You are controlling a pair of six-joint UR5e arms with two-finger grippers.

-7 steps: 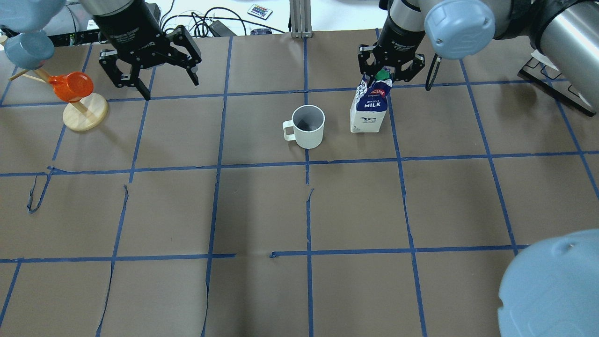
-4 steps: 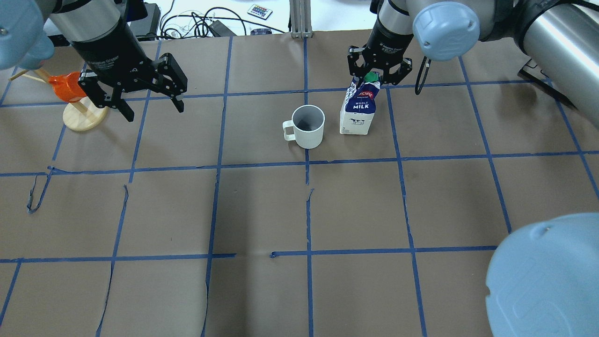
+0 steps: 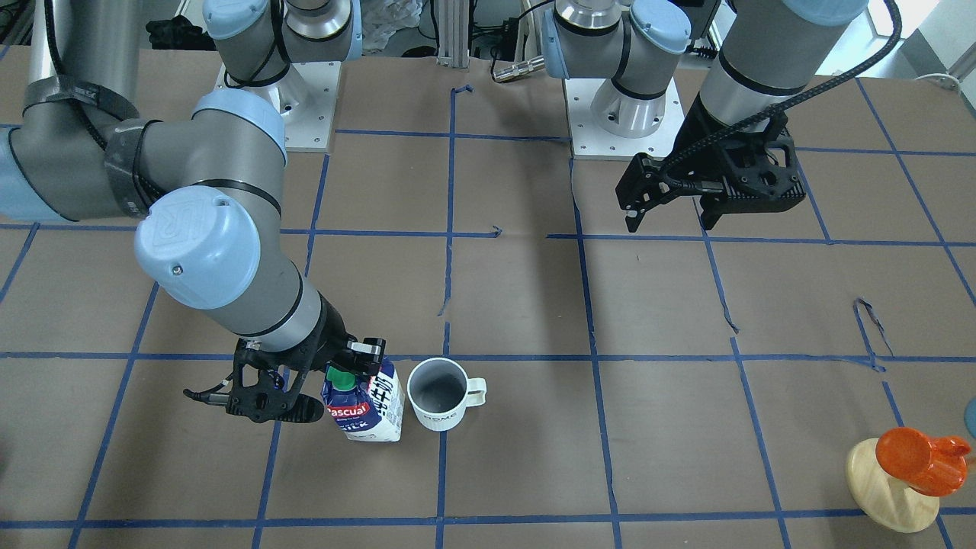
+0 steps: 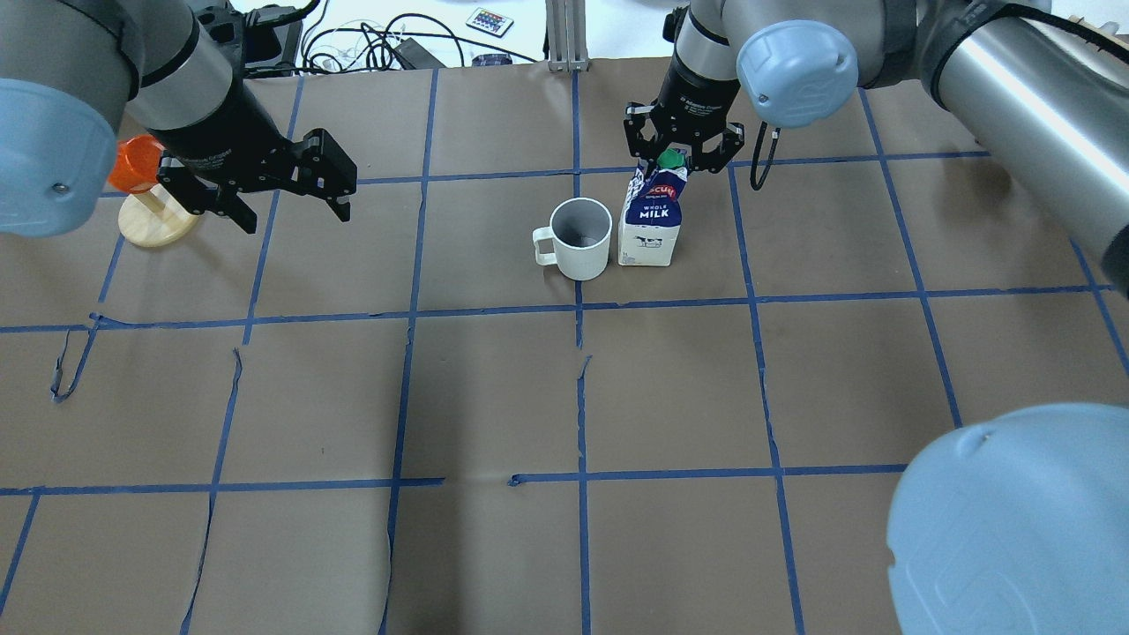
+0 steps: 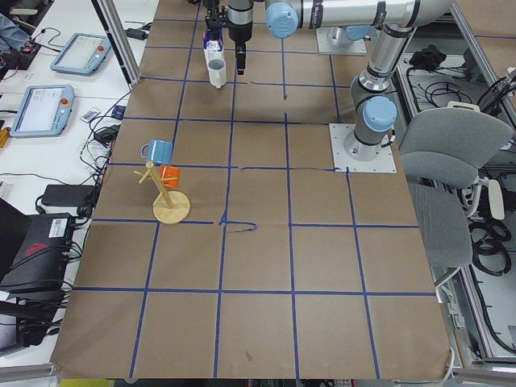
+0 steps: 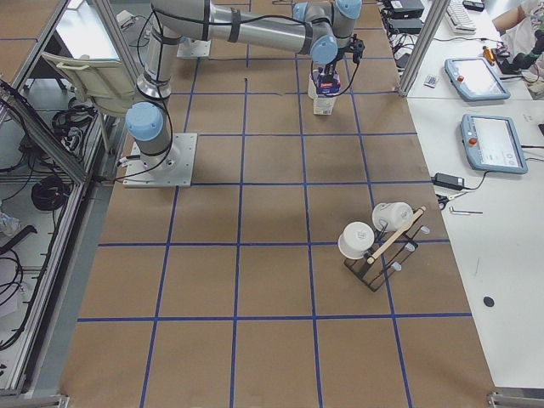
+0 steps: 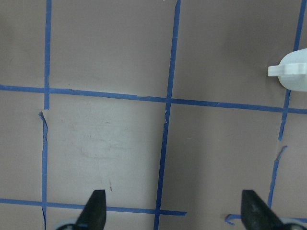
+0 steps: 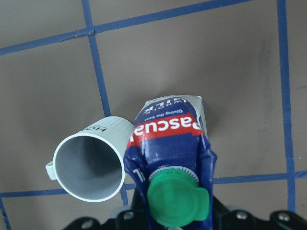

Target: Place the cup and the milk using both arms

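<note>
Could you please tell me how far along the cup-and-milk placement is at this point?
Looks done: the cup stands upright on the table, and the left claw hangs open, empty, well off to its side. In hand: the right claw is shut on the top of the milk, which is upright right beside the cup. Left, probably: releasing the milk and pulling that arm clear.

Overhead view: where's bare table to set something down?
Bare paper lies between the cup and the mug stand, below the open left gripper, and right of the milk. Crowded: cup beside milk, right gripper clamped on the milk.
</note>
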